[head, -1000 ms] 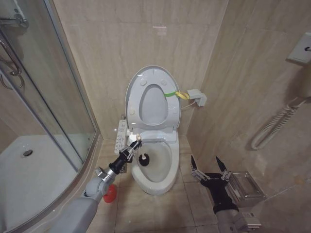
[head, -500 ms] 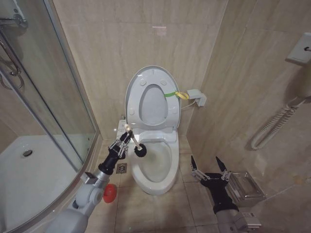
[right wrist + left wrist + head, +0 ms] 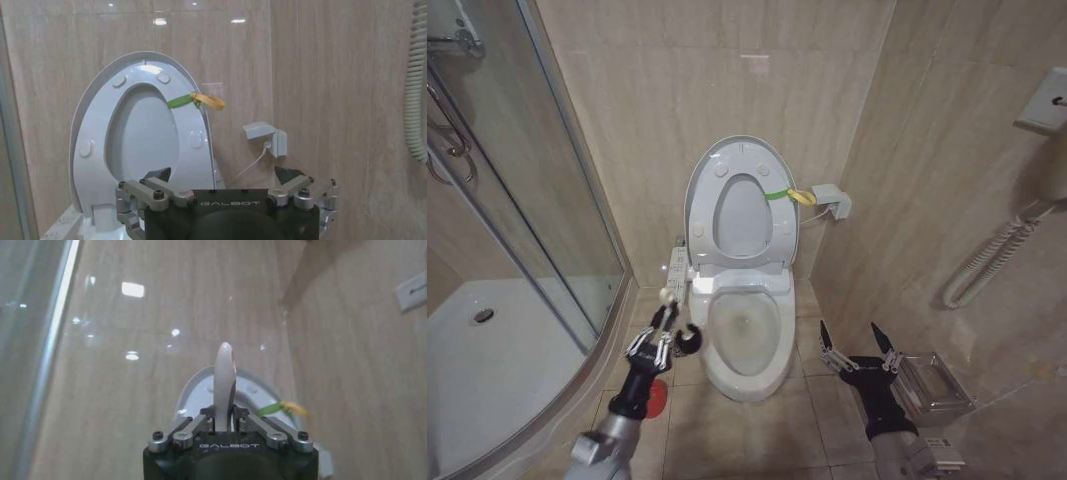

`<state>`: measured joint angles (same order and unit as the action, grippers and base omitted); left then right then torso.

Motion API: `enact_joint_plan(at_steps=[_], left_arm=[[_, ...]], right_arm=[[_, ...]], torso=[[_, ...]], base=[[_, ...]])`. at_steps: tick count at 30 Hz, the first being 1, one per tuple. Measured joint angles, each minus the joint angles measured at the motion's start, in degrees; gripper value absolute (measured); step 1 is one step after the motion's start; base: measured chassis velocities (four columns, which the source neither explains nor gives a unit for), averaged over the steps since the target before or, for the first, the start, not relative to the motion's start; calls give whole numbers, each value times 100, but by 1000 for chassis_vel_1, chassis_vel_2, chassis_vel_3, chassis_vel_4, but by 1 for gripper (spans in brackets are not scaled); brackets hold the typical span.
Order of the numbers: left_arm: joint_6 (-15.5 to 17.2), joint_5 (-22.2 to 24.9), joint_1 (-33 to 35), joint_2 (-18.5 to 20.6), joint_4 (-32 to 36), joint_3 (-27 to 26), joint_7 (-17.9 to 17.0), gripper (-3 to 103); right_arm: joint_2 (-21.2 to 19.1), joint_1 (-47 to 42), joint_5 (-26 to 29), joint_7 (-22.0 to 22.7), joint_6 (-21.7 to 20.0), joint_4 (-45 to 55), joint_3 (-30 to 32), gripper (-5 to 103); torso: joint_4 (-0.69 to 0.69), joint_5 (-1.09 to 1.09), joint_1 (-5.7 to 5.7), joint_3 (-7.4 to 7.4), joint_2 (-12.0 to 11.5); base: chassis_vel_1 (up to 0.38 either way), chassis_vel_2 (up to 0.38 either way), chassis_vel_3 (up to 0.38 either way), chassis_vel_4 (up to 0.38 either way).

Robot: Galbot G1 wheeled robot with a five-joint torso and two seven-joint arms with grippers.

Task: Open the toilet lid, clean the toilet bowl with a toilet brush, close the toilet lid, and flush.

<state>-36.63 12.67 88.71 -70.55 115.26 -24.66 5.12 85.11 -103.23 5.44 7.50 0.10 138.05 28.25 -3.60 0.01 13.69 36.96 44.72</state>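
Beige tiled floor (image 3: 727,425), white toilet bowl (image 3: 745,372) standing on it, red holder cup (image 3: 656,397) beside it

The toilet lid (image 3: 739,205) is glossy white plastic with a yellow-green fabric-looking strap (image 3: 789,195), and the toilet bowl (image 3: 745,345) is smooth, shiny white ceramic. The toilet brush (image 3: 223,385) handle looks like smooth white plastic, pinched in the left claw (image 3: 224,422) of matt black and bare metal. Walls (image 3: 677,100) and floor (image 3: 727,430) are polished beige tile, catching reflections.
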Motion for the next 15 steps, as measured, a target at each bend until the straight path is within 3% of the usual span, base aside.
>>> enact_joint_plan(at_steps=[8, 15], left_arm=[[162, -328, 497, -351, 63, -339, -700, 16], [-1, -246, 676, -451, -216, -563, -829, 16]], right_arm=[[0, 0, 0, 0, 0, 0, 0, 100], [0, 0, 0, 0, 0, 0, 0, 100]], torso=[[-1, 0, 0, 0, 0], [0, 0, 0, 0, 0]], base=[[0, 0, 0, 0], [0, 0, 0, 0]])
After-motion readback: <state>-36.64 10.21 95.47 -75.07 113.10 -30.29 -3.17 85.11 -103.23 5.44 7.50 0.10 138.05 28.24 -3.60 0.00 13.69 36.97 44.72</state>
